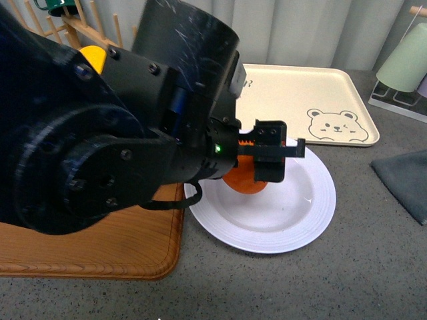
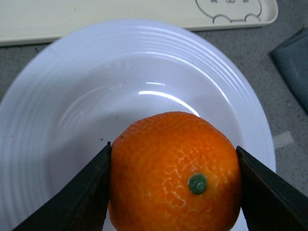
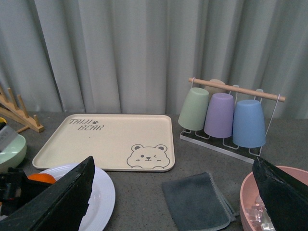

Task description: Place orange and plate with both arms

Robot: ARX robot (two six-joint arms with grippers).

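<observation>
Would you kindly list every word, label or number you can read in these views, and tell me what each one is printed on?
"THUI" above "BEAR" (stylised letters, possibly "BEHR"), with a small paw mark: printed in one corner of the cream bear tray, right wrist view.
Front view: the same lettering is mostly hidden behind the left arm and is unreadable.
No writing shows on the plate, the orange or the cups.

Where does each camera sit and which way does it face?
Front view: body-mounted, facing down at the table; left arm looms, left claw gripping the orange over the plate.
Left wrist view: on that wrist, looking down between claw fingers at orange and plate.
Right wrist view: on that wrist, level toward bear tray and cup rack; open right claw frames it.
Shared: all show plate and tray.
</observation>
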